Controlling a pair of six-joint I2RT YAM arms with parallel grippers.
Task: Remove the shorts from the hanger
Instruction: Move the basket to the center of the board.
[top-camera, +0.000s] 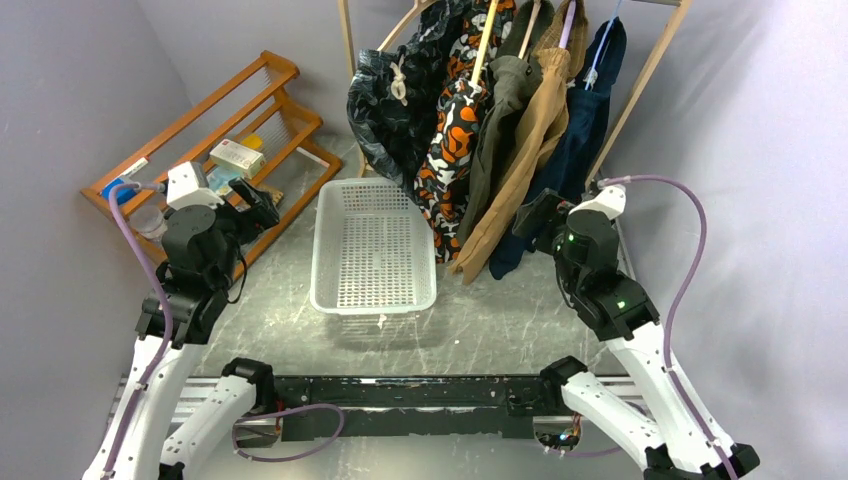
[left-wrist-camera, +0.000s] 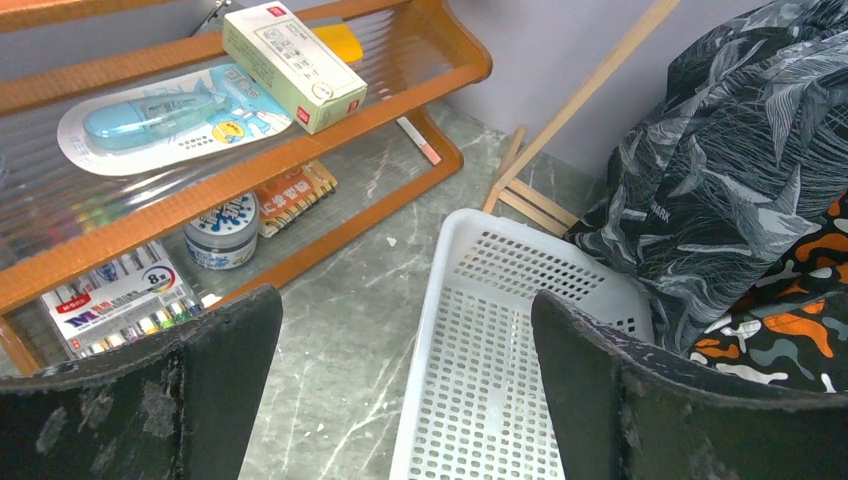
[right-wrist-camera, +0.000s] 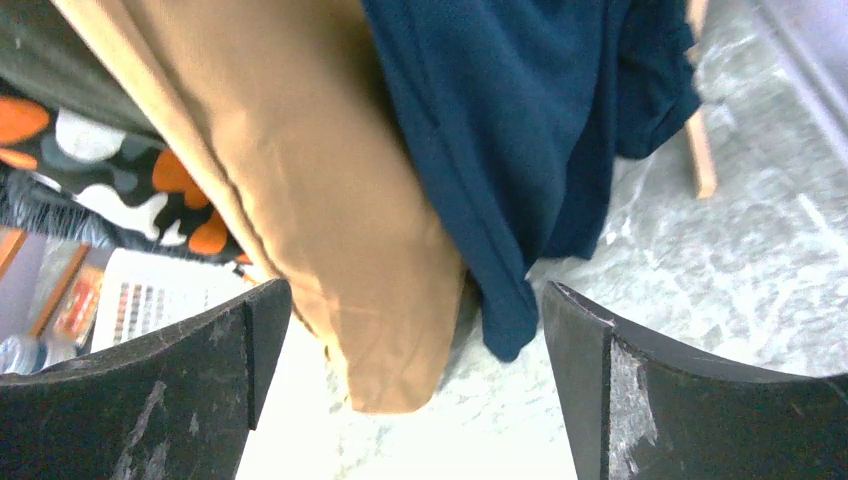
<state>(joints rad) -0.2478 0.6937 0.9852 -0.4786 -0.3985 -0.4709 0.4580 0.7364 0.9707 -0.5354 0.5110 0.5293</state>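
Several shorts hang side by side on hangers (top-camera: 486, 45) at the back: dark leaf-print (top-camera: 385, 105), orange camouflage (top-camera: 455, 120), olive-grey (top-camera: 500, 110), tan (top-camera: 520, 160) and navy (top-camera: 575, 130). My right gripper (top-camera: 535, 215) is open just in front of the low hems. In its wrist view the tan shorts (right-wrist-camera: 320, 180) and navy shorts (right-wrist-camera: 500, 130) hang ahead of the open right gripper (right-wrist-camera: 415, 380), untouched. My left gripper (top-camera: 262, 208) is open by the shelf, holding nothing. Its wrist view shows the open left gripper (left-wrist-camera: 405, 390) above the table, with the leaf-print shorts (left-wrist-camera: 720, 180) at right.
A white perforated basket (top-camera: 322, 250) stands in the middle of the table, its rim (left-wrist-camera: 425, 350) to the right of the left gripper. An orange wooden shelf (top-camera: 290, 120) with stationery leans at back left. The wooden rack's leg (top-camera: 640, 90) slants down at right. Purple walls close in on both sides.
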